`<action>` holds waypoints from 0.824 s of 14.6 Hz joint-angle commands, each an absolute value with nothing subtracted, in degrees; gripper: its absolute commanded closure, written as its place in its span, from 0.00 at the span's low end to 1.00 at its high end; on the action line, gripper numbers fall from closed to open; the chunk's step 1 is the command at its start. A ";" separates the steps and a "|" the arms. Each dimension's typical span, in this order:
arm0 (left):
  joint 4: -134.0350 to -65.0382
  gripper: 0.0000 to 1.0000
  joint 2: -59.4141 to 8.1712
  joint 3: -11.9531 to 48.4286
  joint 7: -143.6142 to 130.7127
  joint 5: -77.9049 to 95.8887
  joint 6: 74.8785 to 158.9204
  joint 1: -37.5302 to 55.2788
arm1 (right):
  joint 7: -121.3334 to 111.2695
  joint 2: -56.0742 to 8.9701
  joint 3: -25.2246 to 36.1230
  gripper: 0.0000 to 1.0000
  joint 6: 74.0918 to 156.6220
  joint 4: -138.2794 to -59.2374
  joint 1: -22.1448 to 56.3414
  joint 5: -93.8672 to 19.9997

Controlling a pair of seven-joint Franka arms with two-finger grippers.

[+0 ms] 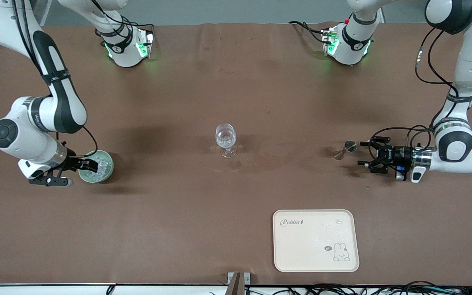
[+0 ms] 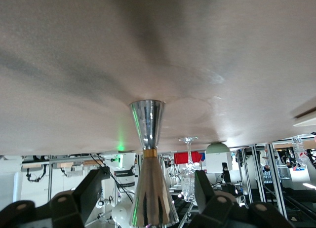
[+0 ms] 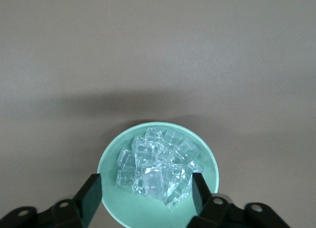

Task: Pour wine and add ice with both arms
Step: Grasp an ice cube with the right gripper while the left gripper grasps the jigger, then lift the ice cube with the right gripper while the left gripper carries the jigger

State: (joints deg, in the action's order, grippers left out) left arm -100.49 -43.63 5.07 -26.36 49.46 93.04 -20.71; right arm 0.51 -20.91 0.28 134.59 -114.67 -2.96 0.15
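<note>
A heap of clear ice [image 1: 101, 163] lies in a mint-green bowl [image 1: 108, 173] at the right arm's end of the table. My right gripper [image 1: 88, 166] hangs open over the bowl. In the right wrist view its fingers [image 3: 91, 193] stand either side of the ice [image 3: 158, 171], inside the span of the bowl [image 3: 148, 213]. A clear stemmed glass [image 1: 225, 139] stands upright mid-table. A steel jigger [image 1: 346, 148] stands toward the left arm's end. My left gripper [image 1: 365, 155] is low, level and open beside it; the jigger [image 2: 148, 154] shows between the open fingers [image 2: 91, 188], untouched.
A cream tray [image 1: 315, 262] with a rabbit drawing lies nearer the front camera than the jigger, close to the table's edge. The brown table cloth [image 1: 236, 82] covers the whole table. The stemmed glass [image 2: 188, 164] also shows farther off in the left wrist view.
</note>
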 commanded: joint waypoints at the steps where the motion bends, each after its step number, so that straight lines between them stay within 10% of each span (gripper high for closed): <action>1: -101.16 0.17 -44.38 5.18 -26.98 50.80 92.99 -20.57 | -0.09 -21.35 -0.09 0.25 135.53 -115.84 -3.52 0.26; 12: -101.86 0.37 -46.41 5.71 -26.19 54.23 94.04 -17.49 | 0.00 -24.26 -0.09 0.42 136.49 -116.72 -3.52 0.26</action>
